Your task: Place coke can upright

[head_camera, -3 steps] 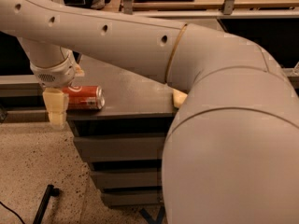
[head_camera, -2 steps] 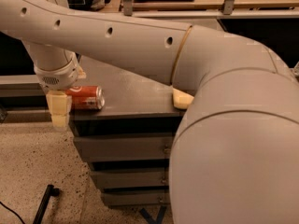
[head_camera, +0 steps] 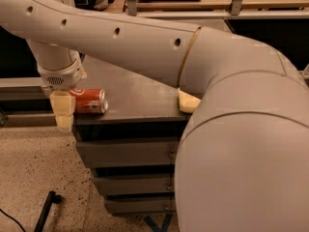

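The coke can (head_camera: 91, 101) is red with white lettering and lies on its side near the front left corner of the dark cabinet top (head_camera: 140, 98). Its silver end faces right. My gripper (head_camera: 63, 112) hangs from the wrist at the cabinet's left edge, right at the can's left end and covering it. The large cream arm spans the view above the can.
A yellow sponge (head_camera: 188, 102) lies on the cabinet's front edge, partly hidden by my arm. Drawers (head_camera: 125, 153) sit under the top. A black bar (head_camera: 46, 210) lies on the speckled floor at lower left. A wooden shelf (head_camera: 193, 4) runs behind.
The gripper and arm have shifted slightly to the right, closer against the can. The can still lies on its side in the same place.
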You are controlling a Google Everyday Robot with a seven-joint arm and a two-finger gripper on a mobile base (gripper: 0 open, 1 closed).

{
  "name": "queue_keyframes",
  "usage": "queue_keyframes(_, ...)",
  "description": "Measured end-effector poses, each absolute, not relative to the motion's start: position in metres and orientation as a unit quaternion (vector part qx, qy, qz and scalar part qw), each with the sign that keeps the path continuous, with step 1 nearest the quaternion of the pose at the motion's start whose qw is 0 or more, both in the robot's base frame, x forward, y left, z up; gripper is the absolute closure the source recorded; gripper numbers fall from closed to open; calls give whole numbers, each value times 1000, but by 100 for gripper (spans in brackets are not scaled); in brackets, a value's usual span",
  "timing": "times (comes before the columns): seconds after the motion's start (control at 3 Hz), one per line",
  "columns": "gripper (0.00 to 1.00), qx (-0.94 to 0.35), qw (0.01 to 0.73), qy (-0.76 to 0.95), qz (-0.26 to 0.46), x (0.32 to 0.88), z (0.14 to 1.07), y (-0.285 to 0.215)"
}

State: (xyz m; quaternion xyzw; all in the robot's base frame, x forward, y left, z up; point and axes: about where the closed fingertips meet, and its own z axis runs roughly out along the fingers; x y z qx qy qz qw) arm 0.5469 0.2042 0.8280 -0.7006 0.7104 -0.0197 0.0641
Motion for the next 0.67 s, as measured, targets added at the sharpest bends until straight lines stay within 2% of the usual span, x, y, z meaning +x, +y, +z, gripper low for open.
queue_keyframes(0.67,2,-712,61,700,-18,552,823,208)
